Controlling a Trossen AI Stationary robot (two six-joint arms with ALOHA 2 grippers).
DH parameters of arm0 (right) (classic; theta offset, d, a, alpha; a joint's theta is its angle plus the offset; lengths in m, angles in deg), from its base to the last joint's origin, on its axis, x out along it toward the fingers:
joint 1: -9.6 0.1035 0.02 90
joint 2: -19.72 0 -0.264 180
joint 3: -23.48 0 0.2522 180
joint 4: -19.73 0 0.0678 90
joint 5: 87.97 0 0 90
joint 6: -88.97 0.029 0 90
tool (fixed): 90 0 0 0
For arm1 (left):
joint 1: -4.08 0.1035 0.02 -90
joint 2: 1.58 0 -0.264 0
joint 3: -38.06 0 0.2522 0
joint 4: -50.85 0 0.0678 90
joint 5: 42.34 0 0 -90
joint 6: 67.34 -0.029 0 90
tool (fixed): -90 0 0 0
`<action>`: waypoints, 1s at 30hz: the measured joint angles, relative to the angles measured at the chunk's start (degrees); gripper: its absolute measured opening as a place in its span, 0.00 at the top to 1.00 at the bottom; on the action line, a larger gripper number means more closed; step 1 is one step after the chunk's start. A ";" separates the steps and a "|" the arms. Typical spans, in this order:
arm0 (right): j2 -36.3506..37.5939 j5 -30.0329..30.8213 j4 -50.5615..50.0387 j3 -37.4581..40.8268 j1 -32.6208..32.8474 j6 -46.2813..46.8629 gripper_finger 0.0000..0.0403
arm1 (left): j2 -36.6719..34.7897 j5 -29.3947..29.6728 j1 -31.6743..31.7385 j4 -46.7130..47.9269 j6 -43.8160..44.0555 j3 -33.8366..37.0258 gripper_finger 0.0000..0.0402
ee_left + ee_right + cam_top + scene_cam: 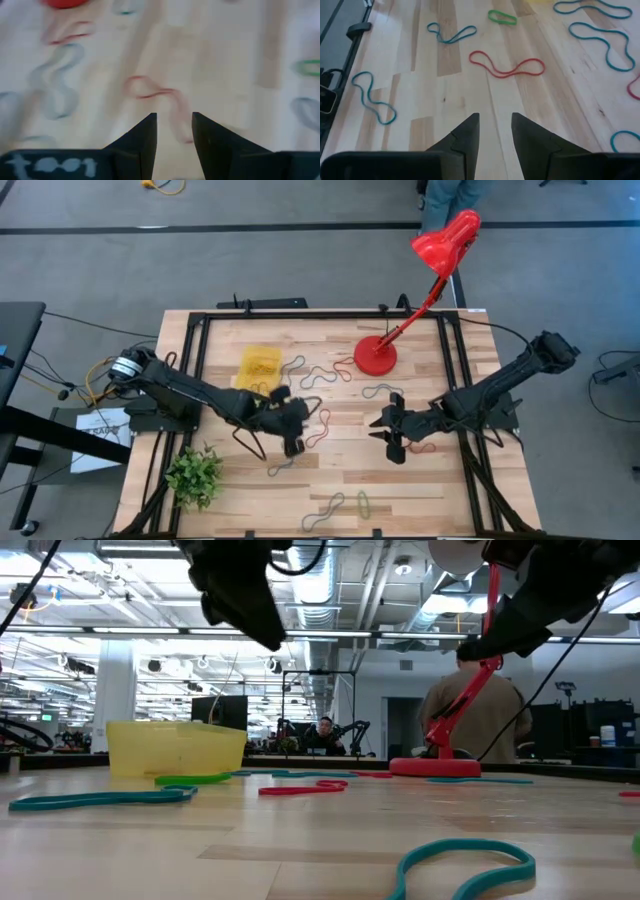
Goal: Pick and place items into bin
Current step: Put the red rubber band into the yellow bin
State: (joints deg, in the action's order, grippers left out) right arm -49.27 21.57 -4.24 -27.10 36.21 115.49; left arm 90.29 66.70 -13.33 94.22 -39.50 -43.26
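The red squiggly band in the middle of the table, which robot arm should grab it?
Probably the left. Its gripper hangs right beside the red band, fingers apart, and the bin is on its side. The right gripper is farther off.

Lying scattered flat across the table, red, green and grey squiggly loops (318, 429), with the yellow bin (259, 367) sitting upright nearby.

You have two dark, jointed arms: the left arm (190, 392) carries a silver collar and orange and yellow cables at its base. Each claw, left claw (174, 137) and right claw (495, 136), ends in two black, wedge-shaped fingers. The left wrist bears pale lettering.
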 joint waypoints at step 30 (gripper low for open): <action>-0.74 0.03 1.48 -0.02 -4.21 2.42 0.73 | 24.10 7.69 -0.61 -14.53 0.73 -0.07 0.72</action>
State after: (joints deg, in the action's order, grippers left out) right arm -50.01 21.60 -2.77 -27.12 32.00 117.91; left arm 114.39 74.38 -13.95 79.70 -38.77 -43.33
